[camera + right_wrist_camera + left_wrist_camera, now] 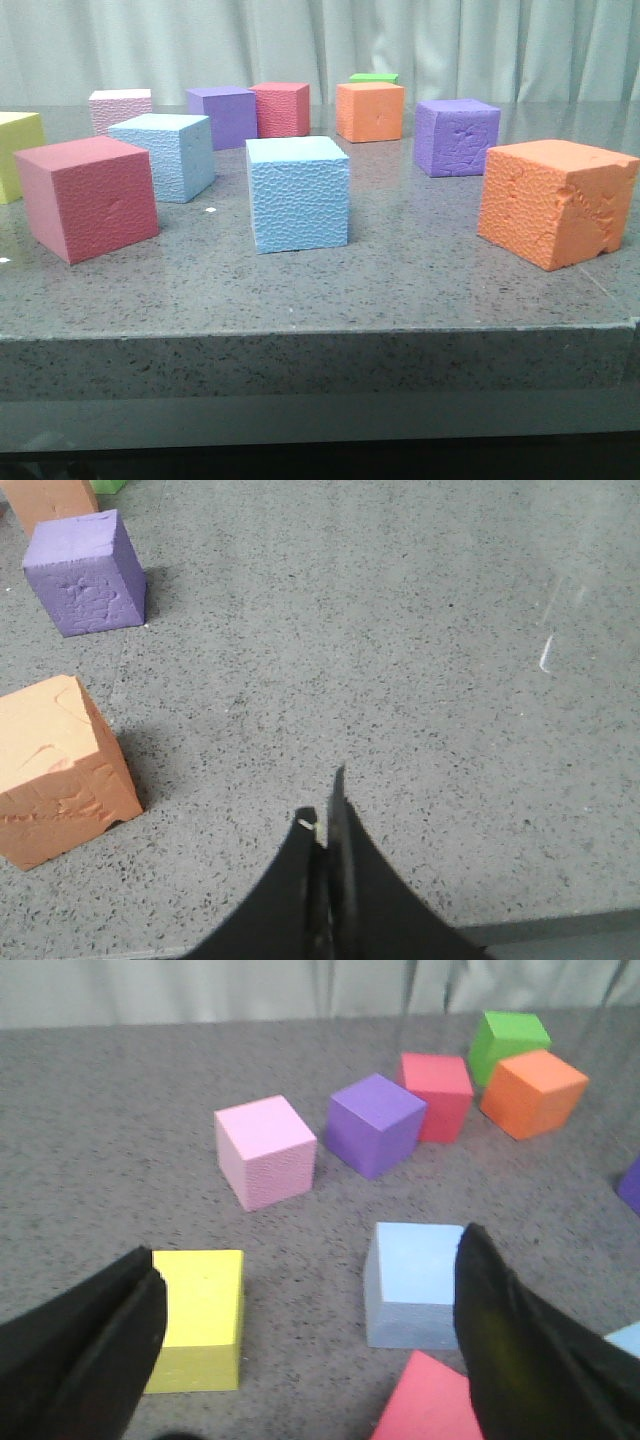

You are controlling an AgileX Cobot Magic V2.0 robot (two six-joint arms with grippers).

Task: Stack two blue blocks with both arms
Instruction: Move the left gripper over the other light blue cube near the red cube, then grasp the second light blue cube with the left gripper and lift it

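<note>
In the front view, the speckled grey surface (400,290) carries loose foam cubes, none stacked. Nearest the front edge stand a red cube (88,197) at left, the near blue block (298,193) at centre, and a chipped orange cube (556,202) at right. The far blue block (165,155) sits just behind the red cube, apart from the near blue block and to its left. Both blue blocks rest directly on the surface.

Farther back stand a purple cube (457,136), a second orange cube (370,111), a second red cube (281,108), a second purple cube (224,115) and a pink cube (121,108). A green cube (374,78) lies farthest back. A yellow cube (18,152) sits at the left edge.

The left end effector (305,1335) is spread wide and holds nothing; the far blue block lies between its fingers in the left wrist view. The right end effector (325,830) is closed with its fingertips together, empty, above bare surface.
</note>
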